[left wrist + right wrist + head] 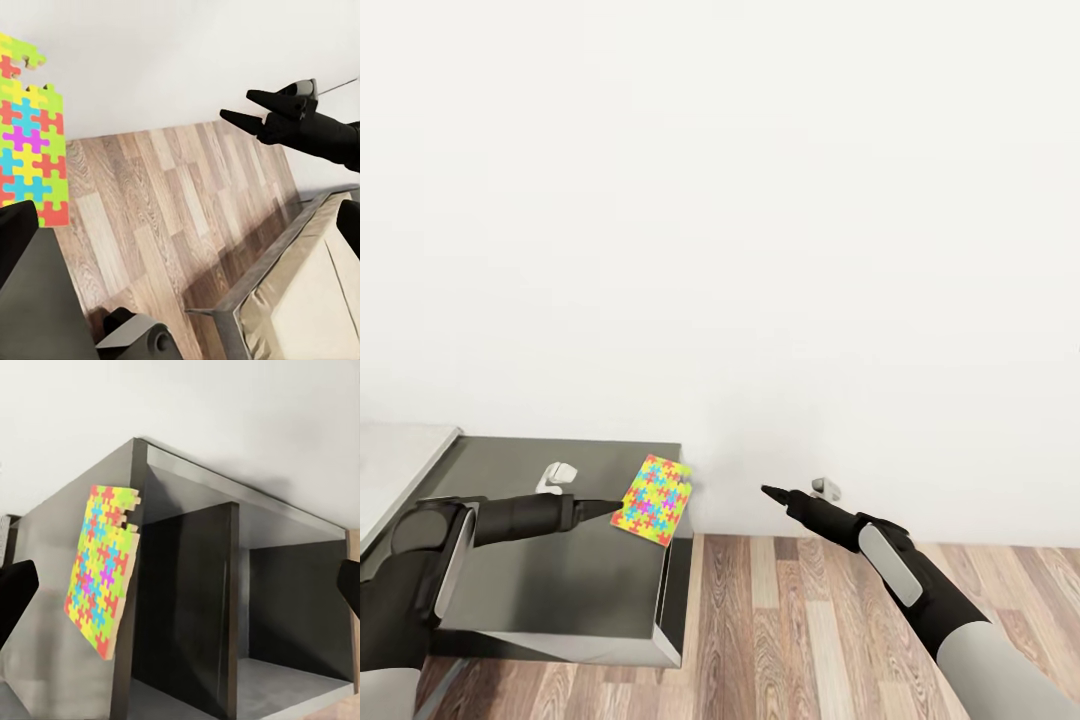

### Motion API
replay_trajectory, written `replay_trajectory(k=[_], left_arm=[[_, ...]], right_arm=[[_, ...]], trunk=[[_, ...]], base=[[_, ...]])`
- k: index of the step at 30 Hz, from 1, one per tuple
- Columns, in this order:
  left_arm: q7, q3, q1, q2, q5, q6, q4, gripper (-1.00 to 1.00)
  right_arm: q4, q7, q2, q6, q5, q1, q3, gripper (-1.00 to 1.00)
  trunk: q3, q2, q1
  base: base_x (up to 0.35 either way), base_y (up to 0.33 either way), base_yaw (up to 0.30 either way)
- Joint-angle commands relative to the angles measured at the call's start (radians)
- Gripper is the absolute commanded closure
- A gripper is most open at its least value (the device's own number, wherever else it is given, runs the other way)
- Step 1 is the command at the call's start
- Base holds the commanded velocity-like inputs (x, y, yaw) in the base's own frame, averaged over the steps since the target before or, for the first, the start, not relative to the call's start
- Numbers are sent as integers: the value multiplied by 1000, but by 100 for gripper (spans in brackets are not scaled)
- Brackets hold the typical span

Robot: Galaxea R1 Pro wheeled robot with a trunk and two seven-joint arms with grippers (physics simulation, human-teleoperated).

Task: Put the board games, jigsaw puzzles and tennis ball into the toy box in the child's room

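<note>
A jigsaw puzzle [652, 498] of yellow, pink, green and blue pieces lies on top of a dark grey cabinet [560, 580], jutting over its right edge. My left gripper [618, 508] has its tip at the puzzle's left edge. In the left wrist view the puzzle [28, 127] lies face-on off to one side, and the fingers [16, 236] stand wide apart with nothing between them. My right gripper [768, 490] is open and empty over the wood floor, to the right of the puzzle [105, 570]. A corner of the pale table [400, 470] shows at far left.
A small white part of my left gripper shows above the cabinet top. The cabinet has open shelves [292, 607] on its side. A white wall stands close ahead, with a small grey part of my right gripper in front of it. The bed [307, 300] shows beyond a stretch of wood floor [810, 630].
</note>
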Motion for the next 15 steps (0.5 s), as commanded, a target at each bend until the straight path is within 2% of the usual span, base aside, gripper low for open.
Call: replay_trajectory(k=[1,15], left_arm=[[-8,1,-1,0,-7,10,-1,-100],[-8,1,-1,-2,-7,10,-1,-100]], right_arm=[[0,0,0,3,-6,-1,2,-100],[0,-1,2,3,-6,-1,2,-100]], trunk=[[0,-2,1],[23,-2,1]], base=[[0,0,0],[0,0,0]])
